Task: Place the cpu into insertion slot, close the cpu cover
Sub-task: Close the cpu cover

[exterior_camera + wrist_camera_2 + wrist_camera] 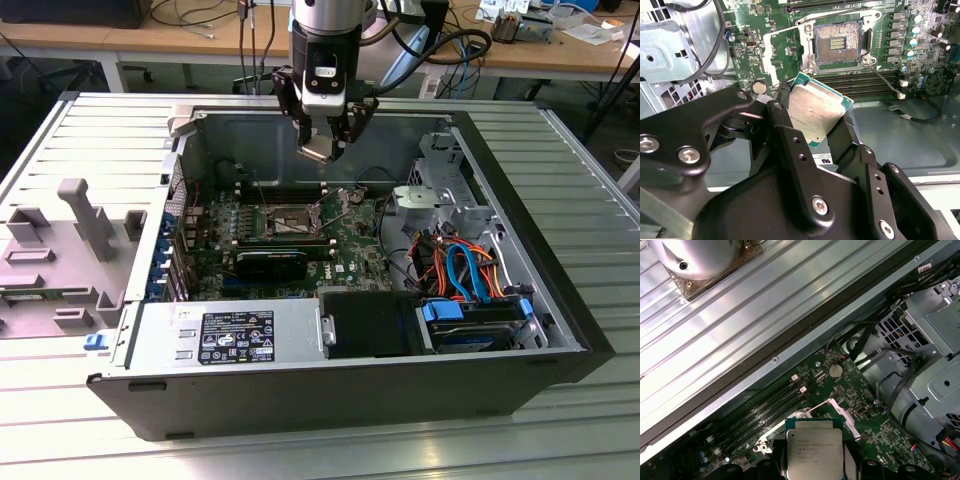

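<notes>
My gripper hangs inside the open computer case, above the motherboard, shut on the cpu. In the second wrist view the cpu, a silvery square chip on a green edge, sits tilted between the black fingers of the gripper. The first wrist view looks at the cpu from its flat top. The insertion slot lies below and towards the exterior view's left of the chip. Its dark centre is bare. The cpu cover stands swung up beside the slot, and its silvery frame shows behind the chip.
Long black memory slots run beside the socket. A grey drive cage and orange and blue cables fill the exterior view's right. The power supply sits at the front. The case walls ring the board.
</notes>
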